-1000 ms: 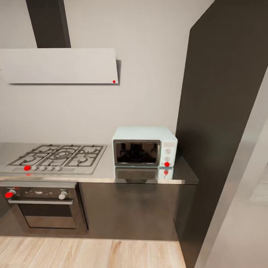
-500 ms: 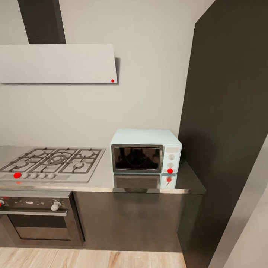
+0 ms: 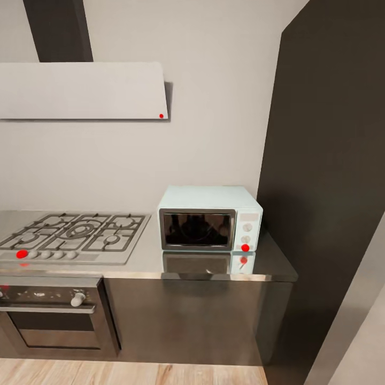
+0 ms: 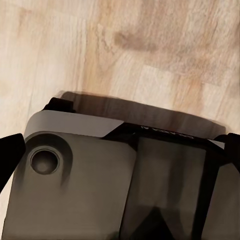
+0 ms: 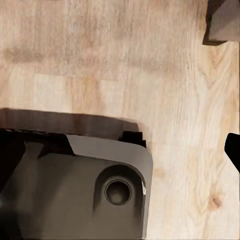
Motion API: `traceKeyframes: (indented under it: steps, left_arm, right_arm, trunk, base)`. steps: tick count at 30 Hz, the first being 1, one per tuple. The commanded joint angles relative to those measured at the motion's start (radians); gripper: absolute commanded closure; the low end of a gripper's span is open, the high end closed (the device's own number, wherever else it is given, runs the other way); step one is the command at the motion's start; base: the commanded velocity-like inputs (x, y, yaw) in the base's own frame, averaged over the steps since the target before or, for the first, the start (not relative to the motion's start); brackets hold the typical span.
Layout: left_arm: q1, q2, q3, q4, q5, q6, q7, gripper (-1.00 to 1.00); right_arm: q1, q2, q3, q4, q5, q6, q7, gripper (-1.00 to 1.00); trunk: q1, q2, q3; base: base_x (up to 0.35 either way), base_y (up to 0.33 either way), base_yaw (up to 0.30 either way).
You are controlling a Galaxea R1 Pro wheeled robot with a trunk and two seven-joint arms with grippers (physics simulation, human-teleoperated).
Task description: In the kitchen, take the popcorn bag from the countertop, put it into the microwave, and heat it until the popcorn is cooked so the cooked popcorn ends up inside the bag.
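A: Where was the microwave [image 3: 209, 218]?

B: At one o'clock on the worktop [image 3: 144, 255], door closed. I judged I should approach squarely. Whether my end effectors were apart or together, I couldn't tell.

The head view is evenly and softly lit, with no single strong source. The wall [image 3: 214, 107] is a flat pale grey. The hood [image 3: 80, 91] casts a thin shadow along its right edge. The glossy countertop [image 3: 144, 256] mirrors the microwave [image 3: 209, 218] in front of it, red dot included. The microwave door shows dim reflections. The tall dark panel [image 3: 326, 160] at the right takes almost no light. Edges look slightly soft, as in a compressed render, and verticals lean outward toward the frame's sides. In both wrist views the wood floor [image 4: 150, 50] is bright and warm, a little blurred, and the robot's base [image 5: 75, 190] throws a soft dark shadow onto it.
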Motion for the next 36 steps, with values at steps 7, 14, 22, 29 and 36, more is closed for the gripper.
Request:
traceKeyframes:
  steps: [7, 14, 22, 29, 36]
  left_arm:
    - [-0.001, 0.000, -0.009, 0.001, 0.009, -0.003, 0.001, -1.00]
    - [-0.001, 0.000, -0.008, 0.001, 0.009, -0.003, 0.001, -1.00]
    - [-0.001, 0.000, -0.008, 0.001, 0.009, -0.003, 0.001, -1.00]
    - [-0.001, 0.000, -0.008, 0.001, 0.009, -0.003, 0.001, -1.00]
    - [-0.001, 0.000, -0.008, 0.000, 0.009, -0.003, 0.001, -1.00]
  right_arm:
    - [0.000, -0.001, -0.003, -0.679, -0.003, 0.326, 0.001, -1.00]
    - [0.000, 0.000, -0.011, -1.248, -0.006, 0.628, -0.044, -1.00]
    - [-0.005, 0.001, -0.041, -1.436, -0.008, 0.664, -0.162, -1.00]
    - [-0.108, 0.027, -0.040, -1.446, -0.010, 0.625, -0.237, -1.00]
    - [-0.151, 0.164, -0.039, -1.365, -0.016, 0.453, -0.275, -1.00]
  trunk:
    - [0.000, -0.001, -0.001]
    - [0.000, -0.001, -0.001]
    - [0.000, -0.001, -0.001]
    - [0.000, -0.001, -0.001]
    - [0.000, -0.001, -0.001]
  base:
    - [0.000, 0.000, 0.000]
    - [0.000, 0.000, 0.000]
    - [0.000, 0.000, 0.000]
    - [0.000, 0.000, 0.000]
    - [0.000, 0.000, 0.000]
